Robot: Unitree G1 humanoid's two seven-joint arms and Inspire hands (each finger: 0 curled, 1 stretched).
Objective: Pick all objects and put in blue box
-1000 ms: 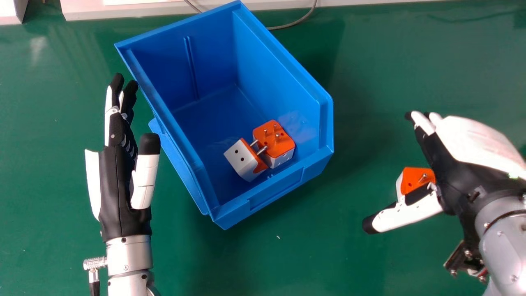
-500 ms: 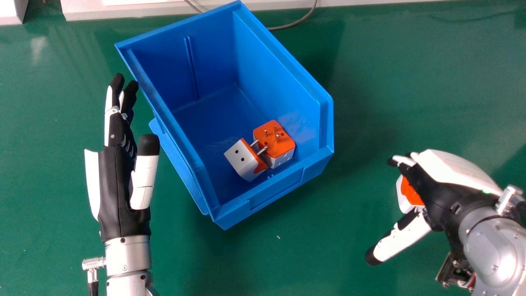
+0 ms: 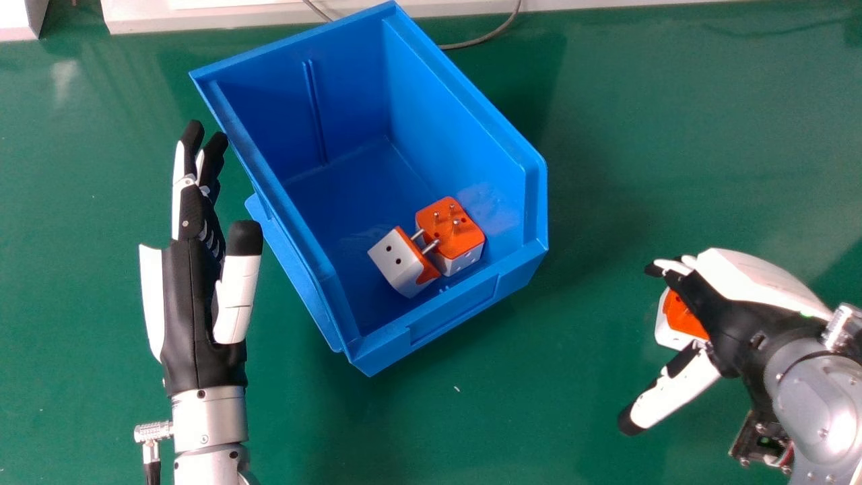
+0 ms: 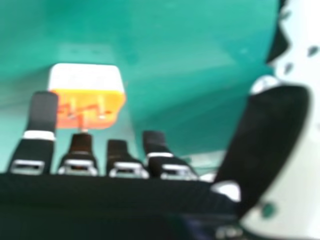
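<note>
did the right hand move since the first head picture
Yes, the right hand moved toward the robot: its fingertips began higher in view than the blue box's lower right corner, now lower.

Box (image 3: 451, 311) resting on the surface (image 3: 525, 417), cable (image 3: 498, 30) running behind it
Two plug adapters (image 3: 402, 263) are lying side by side inside the box's near end; a third adapter (image 3: 679, 320) is sitting well apart, to its right.

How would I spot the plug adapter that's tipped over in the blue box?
Find the blue box on the green table. Inside, at its near end, the tipped adapter is the left one of two, its white face showing two dark holes. Its pins point sideways, toward its neighbour, whose own pins stick up.
</note>
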